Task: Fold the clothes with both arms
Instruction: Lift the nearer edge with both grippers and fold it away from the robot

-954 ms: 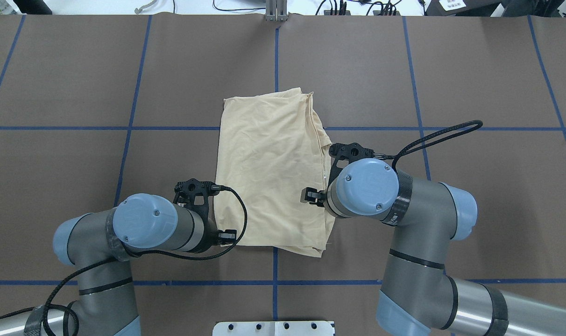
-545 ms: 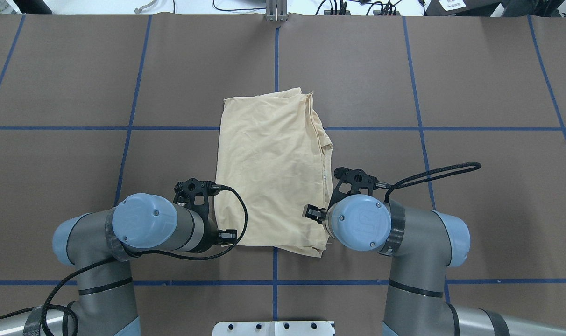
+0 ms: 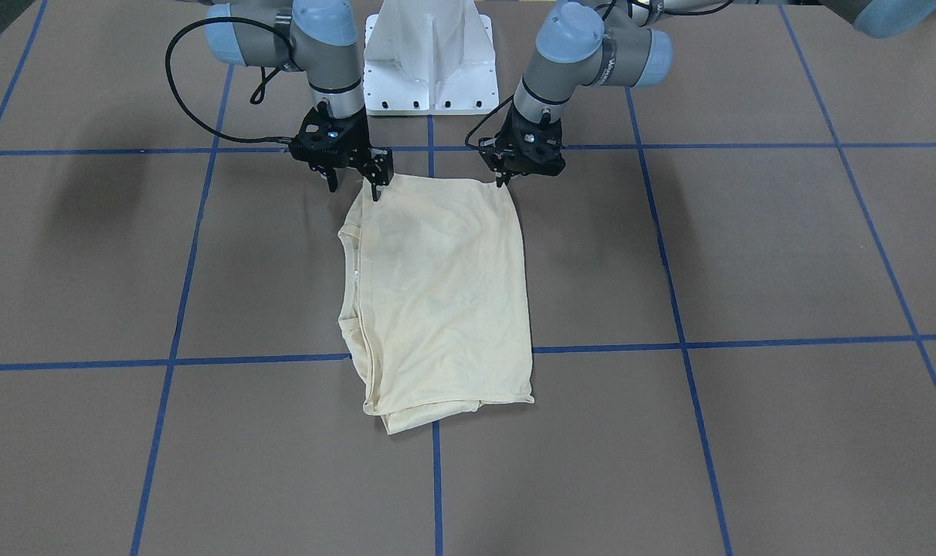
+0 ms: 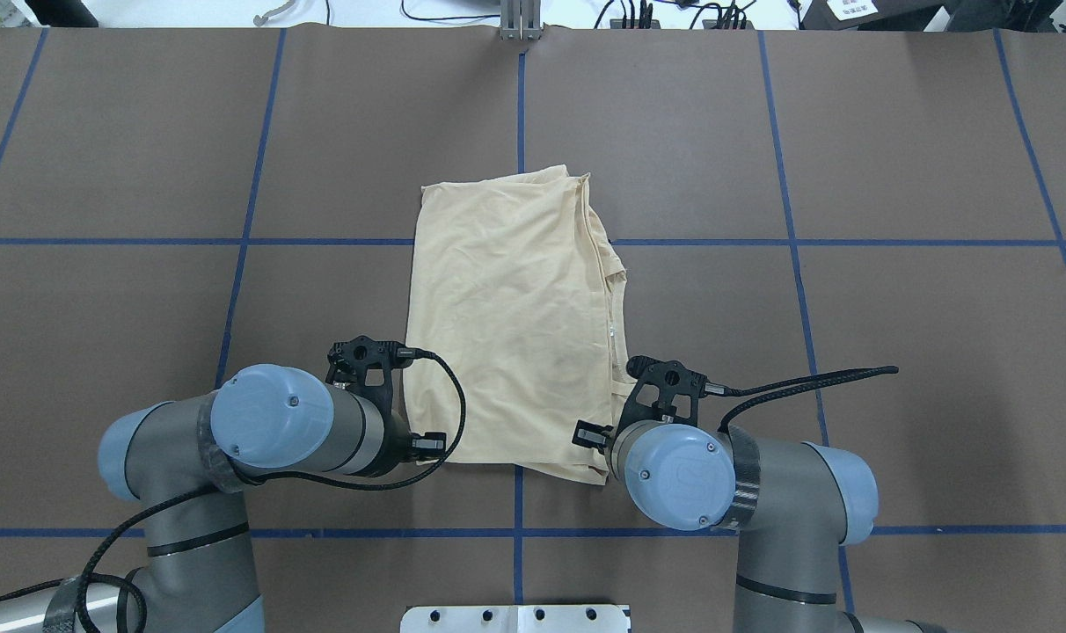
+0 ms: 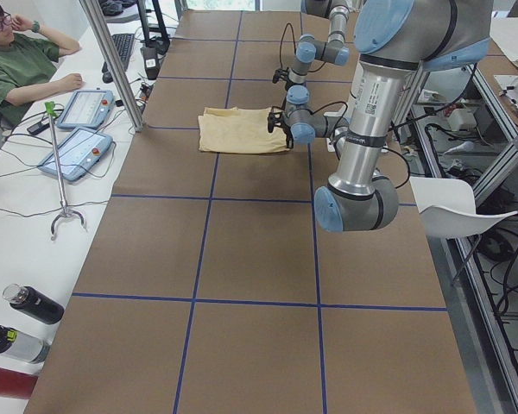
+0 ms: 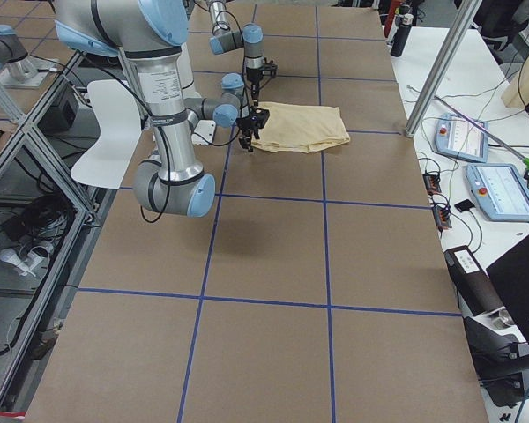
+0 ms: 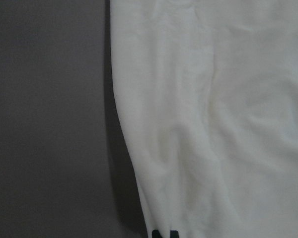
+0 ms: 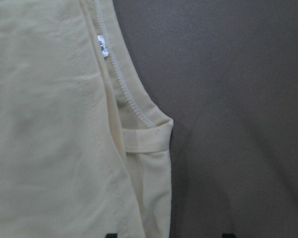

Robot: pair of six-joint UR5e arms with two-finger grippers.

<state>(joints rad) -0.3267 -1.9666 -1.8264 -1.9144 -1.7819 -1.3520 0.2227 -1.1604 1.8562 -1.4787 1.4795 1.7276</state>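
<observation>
The clothes [image 3: 437,293] are one cream-yellow shirt [image 4: 507,325] lying folded into a long flat strip in the middle of the table. My left gripper [image 3: 503,182] sits at its near left corner, and the left wrist view shows the two tips together [image 7: 166,234] on the fabric's edge. My right gripper [image 3: 354,190] hovers open over the near right corner. In the right wrist view its tips straddle the shirt's edge [image 8: 169,234], below the ribbed neckline [image 8: 124,94] and the small white label [image 8: 103,47]. From overhead, the wrists hide both grippers' fingers.
The white pedestal base [image 3: 429,54] stands just behind the grippers. Blue tape lines cross the brown table [image 4: 850,158]. At the far side, a seated person [image 5: 17,60], control pendants [image 5: 78,129], a metal post [image 5: 112,60] and bottles [image 5: 26,306] line the table's edge.
My right arm has drawn back toward the robot along the shirt's right edge, from mid-length to the near corner. The left arm and the shirt have stayed still.
</observation>
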